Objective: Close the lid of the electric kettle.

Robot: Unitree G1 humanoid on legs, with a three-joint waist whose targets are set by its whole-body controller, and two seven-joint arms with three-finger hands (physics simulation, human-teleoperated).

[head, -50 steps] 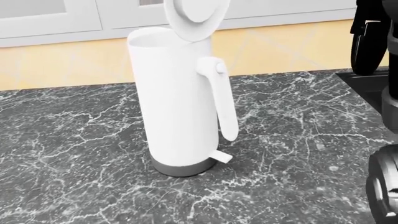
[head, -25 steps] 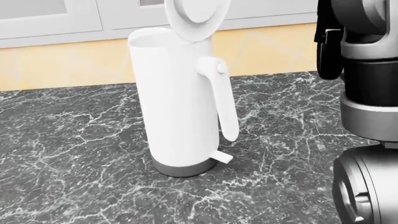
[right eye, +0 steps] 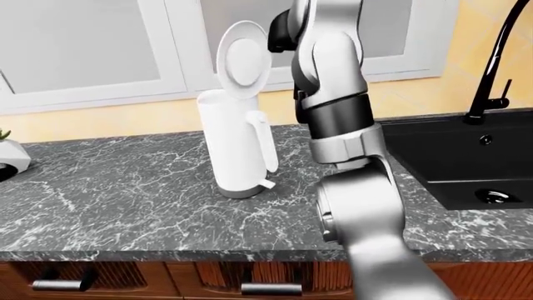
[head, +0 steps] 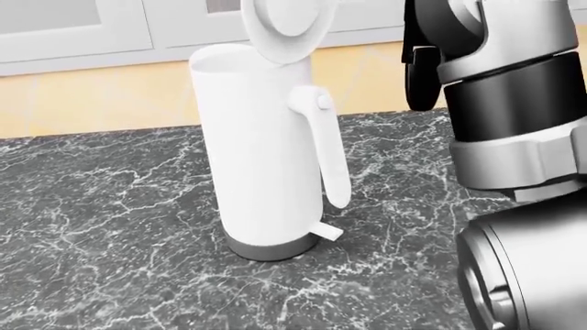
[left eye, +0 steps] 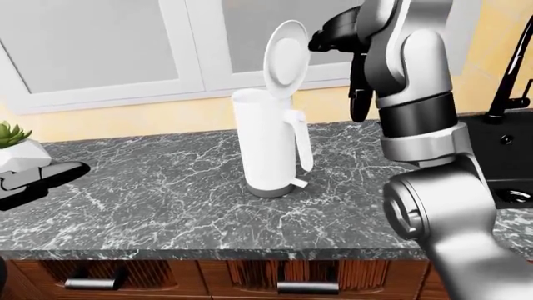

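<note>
We have the electric kettle [left eye: 268,147] standing upright on the dark marble counter [left eye: 167,194], roughly mid-counter and nearer the wall edge than the near edge, handle [left eye: 300,140] turned toward the sink [right eye: 467,156] end. Its lid [left eye: 285,59] is hinged fully up, standing nearly vertical over the handle side of the open rim. Task not yet done.

Our right hand [left eye: 337,31] is raised up at lid height, just beside the lid on the sink side in the left-eye view. The dark fingers [left eye: 320,42] point toward the lid's edge; whether they touch it we cannot tell. They grip nothing that we can see, and how far they are spread is hidden by the forearm. Left hand: dark fingers seen at the left edge, over the counter near the plant.

Step in hand, as we judge it: get the fingers behind and above the lid, then push it over toward the spout side and down onto the rim.

How to do it well:
- contact high on the lid, far from the hinge, for leverage
- push along the hinge arc, not sideways; the kettle is tall and narrow and probably tips or slides easily
- keep force downward at the end so the base stays planted
- press until the lid sits flat on the rim

Also on the counter: a small potted plant [left eye: 12,147] at the far left end, well apart from the kettle.
</note>
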